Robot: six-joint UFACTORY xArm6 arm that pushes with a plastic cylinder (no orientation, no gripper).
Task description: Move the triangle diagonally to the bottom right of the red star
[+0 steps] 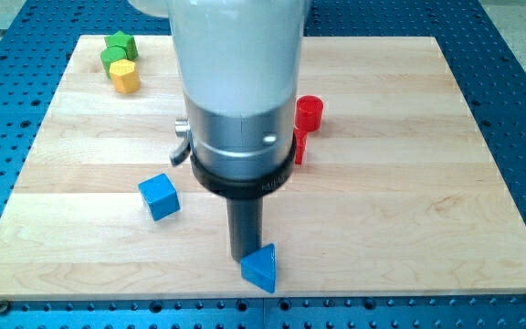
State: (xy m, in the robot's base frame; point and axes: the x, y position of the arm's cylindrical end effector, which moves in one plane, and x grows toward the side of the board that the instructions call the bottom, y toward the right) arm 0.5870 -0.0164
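So nearest the view's bottom edge, the blue triangle (260,268) is sitting just inside the board's (427,265) front rim, and my tip (245,255) is touching it on its upper-left side. No jaws on this rig, it's just a bare rod, so there's nothing opening or closing.

A bit further back on the view's left the blue cube (160,196) is sitting well clear of things. Behind the arm, a red piece (299,146) is peeking out, which I'm guessing is the red star, though it's mostly hidden. A red cylinder (310,111) is standing just beyond it.

Far top left, the green block (117,47) and yellow block (125,76) are touching each other.

I'm thinking the push should be heading right and slightly up, staying centred on the triangle's face so it isn't spinning off or slipping over the edge.
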